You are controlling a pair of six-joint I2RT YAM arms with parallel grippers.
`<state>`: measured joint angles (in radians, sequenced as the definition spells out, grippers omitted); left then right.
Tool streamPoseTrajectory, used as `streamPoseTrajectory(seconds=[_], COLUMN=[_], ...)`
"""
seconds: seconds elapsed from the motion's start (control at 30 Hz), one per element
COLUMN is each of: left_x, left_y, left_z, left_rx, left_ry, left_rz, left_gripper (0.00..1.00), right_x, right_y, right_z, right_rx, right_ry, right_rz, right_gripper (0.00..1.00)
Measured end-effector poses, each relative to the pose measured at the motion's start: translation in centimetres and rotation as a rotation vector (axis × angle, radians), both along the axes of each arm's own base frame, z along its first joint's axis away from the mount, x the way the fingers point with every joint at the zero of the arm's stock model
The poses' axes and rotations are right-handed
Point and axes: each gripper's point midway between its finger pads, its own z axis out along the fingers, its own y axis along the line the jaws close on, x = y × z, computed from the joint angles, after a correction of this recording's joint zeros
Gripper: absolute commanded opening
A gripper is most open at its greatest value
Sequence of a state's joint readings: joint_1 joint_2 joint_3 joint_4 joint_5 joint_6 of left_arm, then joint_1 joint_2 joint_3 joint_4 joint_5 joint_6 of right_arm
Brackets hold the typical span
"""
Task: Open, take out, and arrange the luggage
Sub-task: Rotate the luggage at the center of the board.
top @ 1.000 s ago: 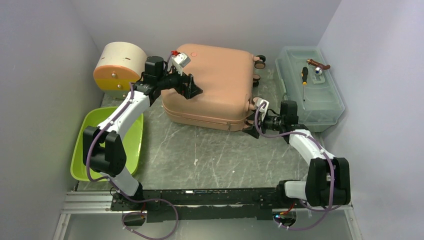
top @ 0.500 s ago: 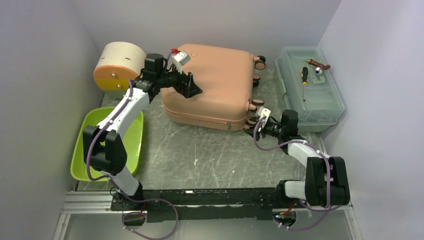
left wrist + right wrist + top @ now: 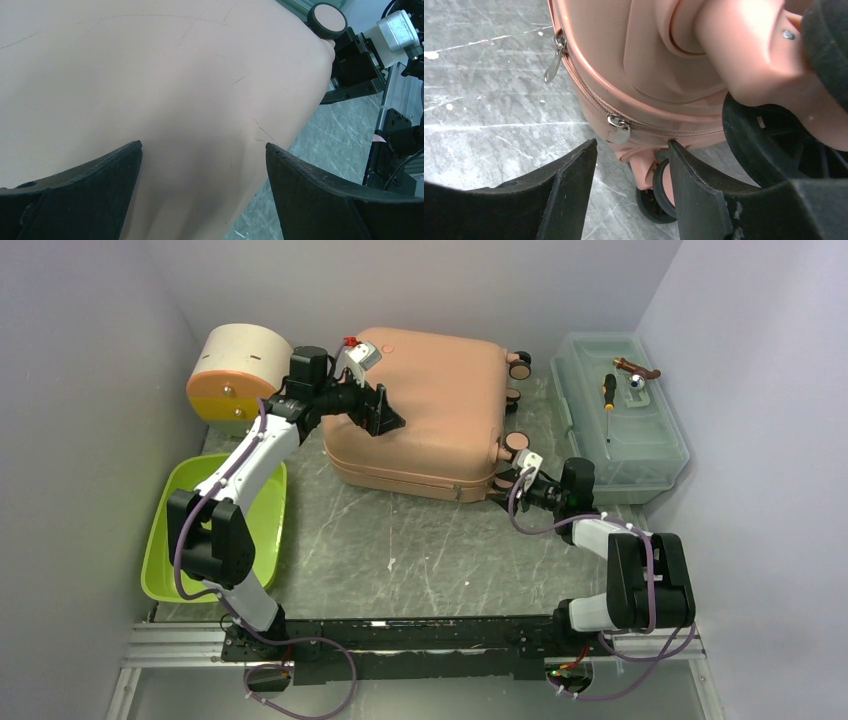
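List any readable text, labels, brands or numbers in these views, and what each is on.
No legible text in any view.
luggage: plain pink shell, no print or brand visible.
zipper pull: bare metal, no marking visible.
toolbox: no label visible.
drawer box: no lettering visible.

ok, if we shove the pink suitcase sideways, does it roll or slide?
Probably slides: the suitcase lies flat on the table, wheels sticking out sideways. It looks rigid and smooth, so likely stiff but slippery to pinch. Its bulk suggests it resists a light push.
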<state>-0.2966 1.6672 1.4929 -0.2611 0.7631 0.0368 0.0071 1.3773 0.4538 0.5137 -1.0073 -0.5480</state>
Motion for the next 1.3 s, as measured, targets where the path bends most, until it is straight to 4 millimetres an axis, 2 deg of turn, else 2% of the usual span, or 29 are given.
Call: streamPoseTrajectory(seconds=[0.6, 0.97, 1.3], left_x=[0.0, 0.3, 0.6], left_y=[-0.1, -0.5, -0.6], left_z=[-0.1, -0.3, -0.4], left_rx=[0.001, -0.003, -0.009], left_ry=[0.002, -0.008, -0.016], left_rz=[-0.003, -0.009, -0.016], left_gripper=[1.0, 0.99, 0.99], right_x=[1.0, 1.5, 1.7], right_y=[1.2, 1.9, 2.2], right_z=[0.4, 0.9, 1.1], right_rx=[0.067, 0.191, 0.294], right_ry=[0.05, 0.185, 0.346], right_rz=[-0.01, -0.066, -0.166], right_gripper=[0.51, 0.53, 0.5])
